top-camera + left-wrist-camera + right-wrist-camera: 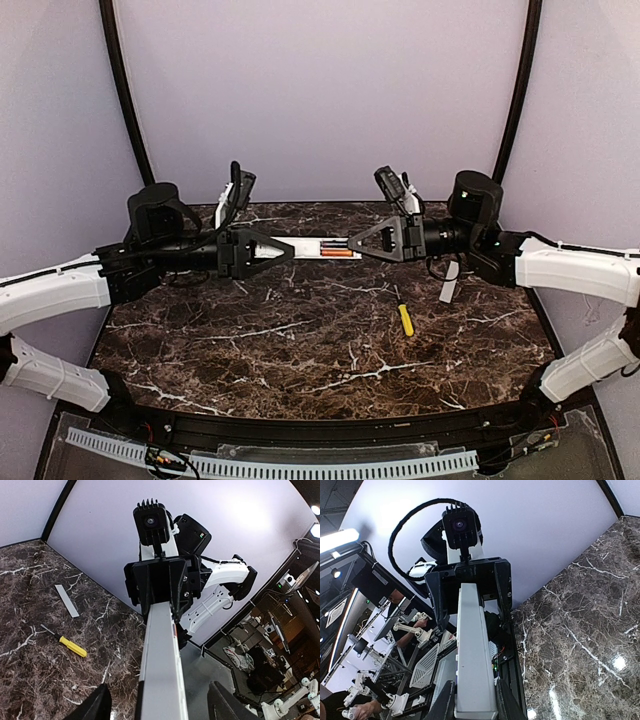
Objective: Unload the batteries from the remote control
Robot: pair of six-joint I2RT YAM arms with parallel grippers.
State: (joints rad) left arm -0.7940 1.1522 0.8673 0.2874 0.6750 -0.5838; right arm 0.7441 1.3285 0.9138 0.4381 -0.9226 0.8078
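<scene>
Top external view: left gripper (288,248) is closing around one end and right gripper (354,246) clamps the other end of the remote control (308,243), held level above the table (300,350). An orange-red battery (337,253) sits in the remote's recess, by the right gripper. A screwdriver (405,319) lies on the table, right of the remote.

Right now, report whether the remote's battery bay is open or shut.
Open: an orange battery shows in the recess of the remote; the cover lies apart on the table.

left arm (55,290): white shells, black joints | right arm (575,268): same | cable (436,500): black, apparently looped
</scene>
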